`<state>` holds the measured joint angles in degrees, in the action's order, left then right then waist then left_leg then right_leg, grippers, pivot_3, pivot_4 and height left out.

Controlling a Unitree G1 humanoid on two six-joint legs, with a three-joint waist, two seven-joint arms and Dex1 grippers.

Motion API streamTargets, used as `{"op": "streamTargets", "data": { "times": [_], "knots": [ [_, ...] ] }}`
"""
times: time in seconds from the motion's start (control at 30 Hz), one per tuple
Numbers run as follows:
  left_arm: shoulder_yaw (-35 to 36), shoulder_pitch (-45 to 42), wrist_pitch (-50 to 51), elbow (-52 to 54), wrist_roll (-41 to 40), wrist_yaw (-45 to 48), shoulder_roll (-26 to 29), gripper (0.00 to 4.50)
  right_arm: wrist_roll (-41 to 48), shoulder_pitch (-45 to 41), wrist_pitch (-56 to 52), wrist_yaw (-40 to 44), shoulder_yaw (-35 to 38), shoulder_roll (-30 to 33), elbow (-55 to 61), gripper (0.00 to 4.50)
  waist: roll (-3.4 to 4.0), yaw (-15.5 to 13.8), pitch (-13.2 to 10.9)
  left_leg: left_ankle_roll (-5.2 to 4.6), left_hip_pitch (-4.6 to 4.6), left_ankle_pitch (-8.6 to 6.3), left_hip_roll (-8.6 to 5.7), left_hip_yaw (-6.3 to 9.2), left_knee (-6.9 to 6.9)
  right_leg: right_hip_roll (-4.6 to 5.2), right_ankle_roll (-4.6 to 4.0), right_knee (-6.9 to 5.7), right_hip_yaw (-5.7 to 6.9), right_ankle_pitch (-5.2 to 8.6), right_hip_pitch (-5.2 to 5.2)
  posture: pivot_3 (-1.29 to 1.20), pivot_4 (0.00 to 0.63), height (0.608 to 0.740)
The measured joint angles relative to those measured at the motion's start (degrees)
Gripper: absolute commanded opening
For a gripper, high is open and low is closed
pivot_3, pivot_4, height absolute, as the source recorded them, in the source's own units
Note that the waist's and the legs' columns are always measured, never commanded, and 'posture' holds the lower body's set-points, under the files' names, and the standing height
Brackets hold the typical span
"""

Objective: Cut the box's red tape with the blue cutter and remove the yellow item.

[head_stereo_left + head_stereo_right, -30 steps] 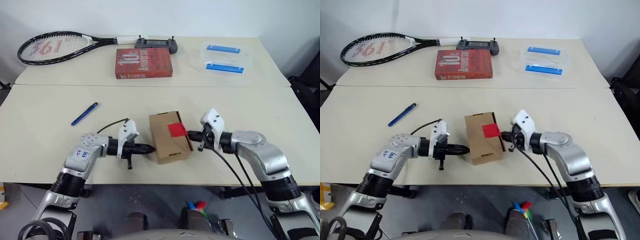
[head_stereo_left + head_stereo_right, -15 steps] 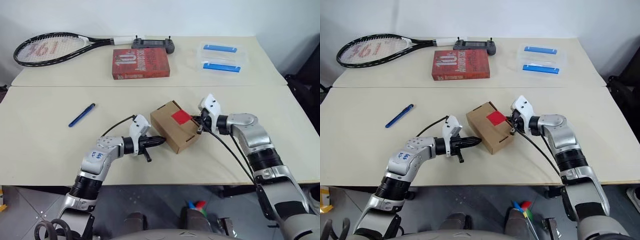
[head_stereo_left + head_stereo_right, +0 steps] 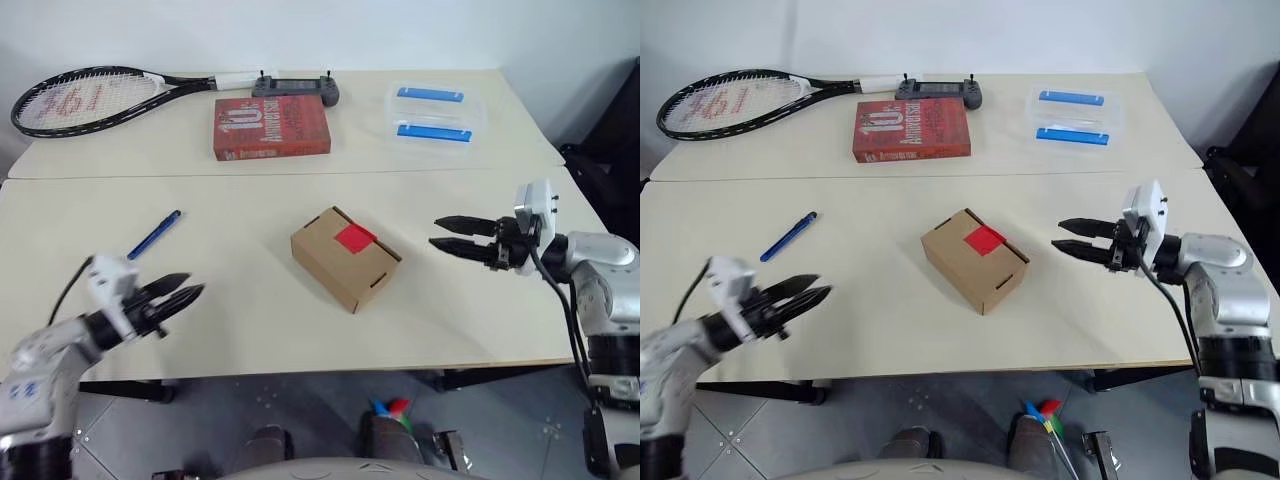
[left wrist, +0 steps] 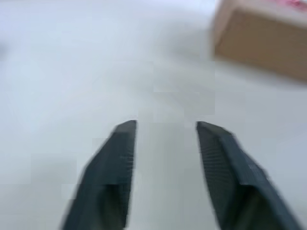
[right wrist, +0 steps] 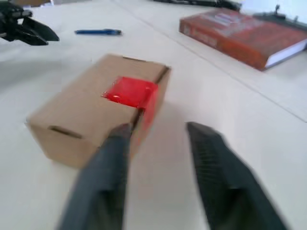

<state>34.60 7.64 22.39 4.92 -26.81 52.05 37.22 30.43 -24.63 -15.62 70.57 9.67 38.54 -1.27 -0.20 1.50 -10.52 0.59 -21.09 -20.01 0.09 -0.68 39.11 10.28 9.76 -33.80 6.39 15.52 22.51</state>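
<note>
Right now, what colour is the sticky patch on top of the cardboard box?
Bright red. The red tape on the box shows best in the right wrist view.

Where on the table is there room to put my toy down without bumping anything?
Bare patches: between the box and the right gripper; between the box and the left gripper, near the front edge; and the strip between the book and the box. The far edge is crowded: racket, controller, book, containers. The cutter lies far left.

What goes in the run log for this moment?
left gripper: open, empty | right gripper: open, empty | box: closed, red tape uncut | blue cutter: on table, untouched
</note>
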Motion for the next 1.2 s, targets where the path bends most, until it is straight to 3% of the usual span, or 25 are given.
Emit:
{"op": "streamTargets", "data": {
  "times": [0.13, 0.17, 0.3, 0.5, 0.67, 0.87, 1.0, 1.2],
  "knots": [
    [13.8, 5.6, -4.7, -8.3, -0.5, -2.2, 1.5, 4.25, 1.9, 8.6, 4.7, -4.1, 1.1, -7.1, 9.8, 4.40, 0.01, -0.6, 0.0, -0.04, 0.02, -0.03, -0.04, 0.01, 0.00, 0.06, -0.01, -0.04, -0.03, 0.00, 0.00, 0.00, 0.150, 0.740],
    [15.8, 6.3, -5.0, -8.9, -0.9, -2.6, 1.6, 4.49, 2.4, 9.8, 5.1, -4.1, 0.8, -7.3, 10.7, 4.50, 0.01, -1.0, 0.0, -0.09, 0.02, -0.06, -0.07, 0.00, 0.02, 0.09, 0.00, -0.03, -0.05, -0.01, -0.01, 0.00, 0.150, 0.740],
    [20.7, 9.7, -6.0, -13.4, -2.2, -3.4, 1.6, 4.49, 4.1, 12.0, 8.6, -4.7, 2.0, -9.5, 12.6, 4.50, -0.05, -1.7, 0.0, -0.14, 0.02, -0.11, -0.11, -0.01, 0.04, 0.13, 0.00, -0.04, -0.05, -0.02, -0.01, 0.00, 0.150, 0.740],
    [20.3, 8.3, -4.8, -15.1, -4.1, -3.2, 2.6, 4.49, 5.1, 13.3, 11.1, -3.6, 3.4, -6.9, 13.0, 4.50, -0.05, -1.8, 0.0, -0.14, 0.03, -0.11, -0.08, -0.01, 0.04, 0.11, 0.00, -0.05, -0.04, -0.01, 0.00, 0.00, 0.150, 0.740],
    [7.0, -8.2, -3.3, -16.7, -2.9, -2.2, 9.5, 4.49, 8.2, 12.3, 9.0, -1.0, 6.2, 0.3, 16.0, 4.50, -0.13, -3.1, 0.1, -0.11, 0.04, -0.05, -0.06, 0.03, 0.05, 0.05, -0.08, -0.10, 0.00, -0.06, -0.03, 0.00, 0.150, 0.740],
    [-12.3, -36.0, -10.6, -40.0, 6.9, 3.1, 12.8, 4.49, 11.9, 13.0, 3.9, -0.2, 6.8, 4.3, 18.2, 4.50, -0.19, -2.1, 0.1, -0.17, 0.08, -0.11, -0.08, -0.36, -0.02, 0.05, -0.06, -0.07, 0.06, -0.08, 0.10, 0.00, 0.150, 0.740],
    [-20.5, -44.8, -15.4, -55.0, 13.8, 4.6, 12.6, 4.49, 12.2, 15.7, 2.7, -1.7, 7.2, 4.4, 21.6, 4.50, -0.21, -0.9, 0.1, -0.24, 0.06, -0.20, -0.06, -0.52, -0.07, 0.11, -0.05, -0.05, 0.37, -0.08, 0.21, 0.00, 0.150, 0.740],
    [-24.4, -52.8, -21.2, -69.8, 19.1, 3.1, 11.6, 4.49, 12.3, 20.4, 2.0, -6.0, 9.3, 4.4, 27.1, 4.50, -0.26, -1.4, 0.1, -0.28, 0.07, -0.23, -0.07, -0.54, 0.05, 0.19, 0.00, -0.08, 0.43, -0.11, 0.15, 0.00, 0.150, 0.740]
  ]
}}
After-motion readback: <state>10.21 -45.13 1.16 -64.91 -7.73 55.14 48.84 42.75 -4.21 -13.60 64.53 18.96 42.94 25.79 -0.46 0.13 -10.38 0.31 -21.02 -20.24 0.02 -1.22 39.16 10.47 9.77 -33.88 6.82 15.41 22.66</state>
